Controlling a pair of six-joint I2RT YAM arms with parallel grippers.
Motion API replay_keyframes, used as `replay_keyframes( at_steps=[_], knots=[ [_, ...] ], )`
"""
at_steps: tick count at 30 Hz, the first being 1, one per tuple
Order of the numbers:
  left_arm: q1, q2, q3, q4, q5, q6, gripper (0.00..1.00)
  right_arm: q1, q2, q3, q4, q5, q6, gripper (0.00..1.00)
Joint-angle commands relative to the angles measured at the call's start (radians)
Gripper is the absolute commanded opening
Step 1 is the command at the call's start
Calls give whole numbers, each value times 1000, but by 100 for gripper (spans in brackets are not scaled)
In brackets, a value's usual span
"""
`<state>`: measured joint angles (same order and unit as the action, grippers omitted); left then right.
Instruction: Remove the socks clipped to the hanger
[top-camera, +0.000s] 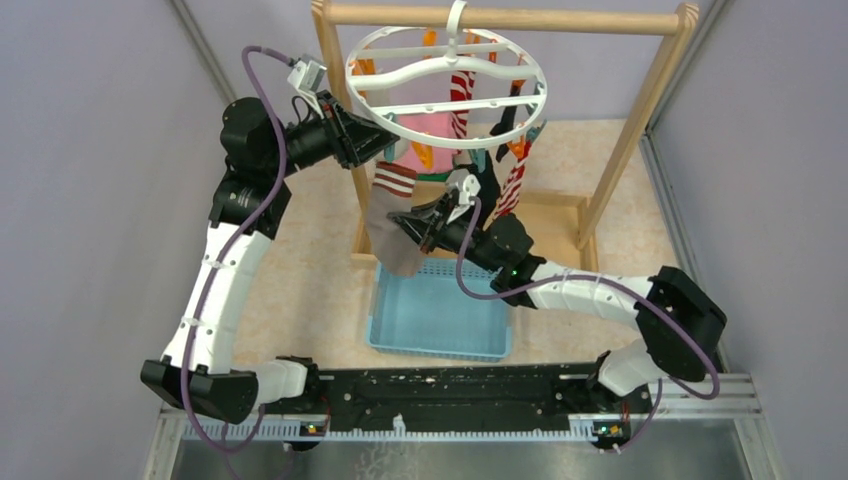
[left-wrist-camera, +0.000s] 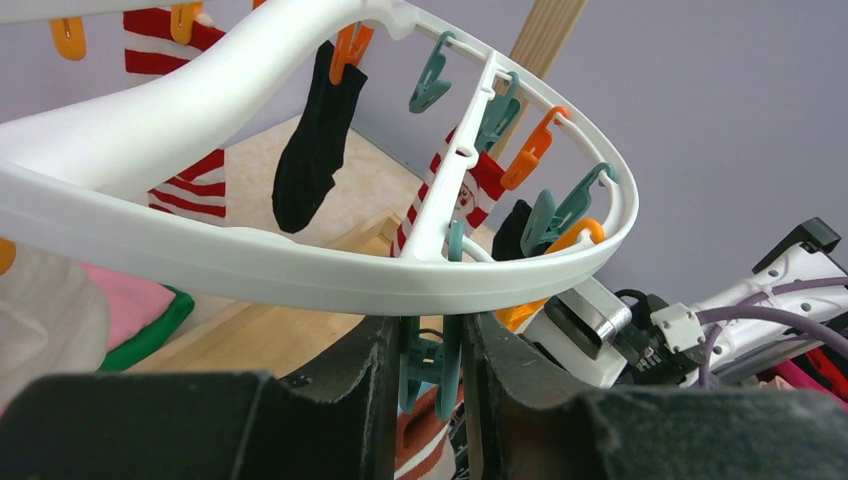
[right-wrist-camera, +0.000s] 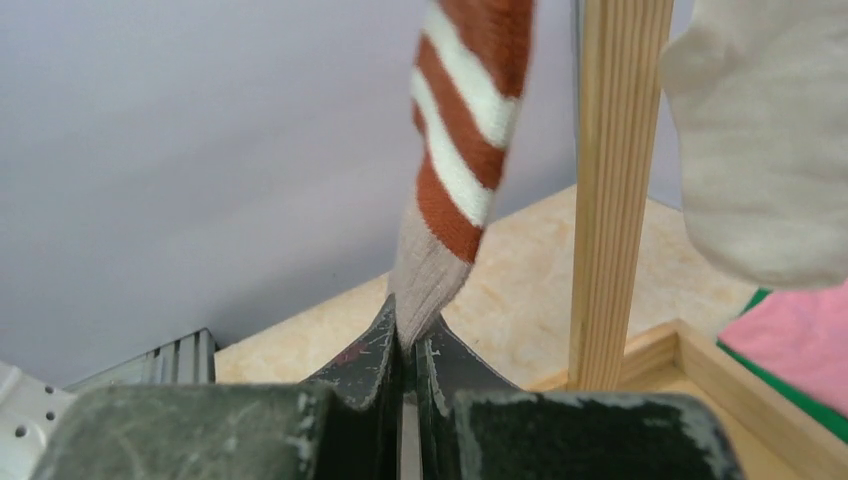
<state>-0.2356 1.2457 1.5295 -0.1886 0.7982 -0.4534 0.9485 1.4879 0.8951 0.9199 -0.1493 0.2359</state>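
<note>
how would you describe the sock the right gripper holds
Under the wooden rack hangs the white ring hanger; at its near-left rim, above the blue basket, one sock dangles with the right gripper shut on it. It is the only grey one, with a brown-and-white striped cuff, unlike the red-and-white sock and black sock nearby.

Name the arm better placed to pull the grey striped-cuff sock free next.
Right. The right hand is shut on the grey sock, near the blue basket. The left hand pinches the teal clip under the hanger rim, so it suits releasing, not pulling.
</note>
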Motion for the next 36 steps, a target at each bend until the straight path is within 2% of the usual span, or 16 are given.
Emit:
replay_keyframes(
  at_steps=[1,5,12,15,16,18,19,20,21,23,25,27,30,32,36],
  knots=[
    [-1,-34,23,-12,-11,6,0,20,-113,-74,15,70,-14,0],
    [-2,-36,24,-10,-28,13,0,41,-197,-131,-68,71,-7,0],
    [-1,-41,20,-44,-65,35,2,82,-359,-280,-322,51,19,0],
    [-1,-57,14,-78,-81,67,17,95,-418,-352,-413,57,35,0],
    [-1,-64,11,-98,-88,80,27,97,-432,-369,-438,66,41,0],
    [-1,-82,1,-148,-105,106,65,98,-447,-392,-483,82,48,0],
    [-1,-90,-7,-177,-116,118,80,98,-448,-396,-506,90,50,0],
    [-1,-102,-15,-208,-131,138,92,98,-445,-395,-531,97,53,0],
    [-1,-111,-24,-237,-136,151,98,98,-439,-393,-554,105,56,2],
    [1,-135,-45,-303,-160,201,99,98,-427,-376,-608,137,68,38],
    [2,-155,-62,-379,-186,240,99,98,-430,-357,-661,164,77,59],
    [5,-179,-82,-438,-208,271,99,97,-463,-333,-713,196,84,73],
    [7,-218,-126,-468,-217,304,99,91,-538,-291,-792,287,71,90],
    [7,-242,-155,-464,-199,313,99,74,-579,-253,-862,334,46,97],
    [7,-265,-194,-442,-133,319,99,-20,-628,-162,-958,388,-2,99]
  ],
)
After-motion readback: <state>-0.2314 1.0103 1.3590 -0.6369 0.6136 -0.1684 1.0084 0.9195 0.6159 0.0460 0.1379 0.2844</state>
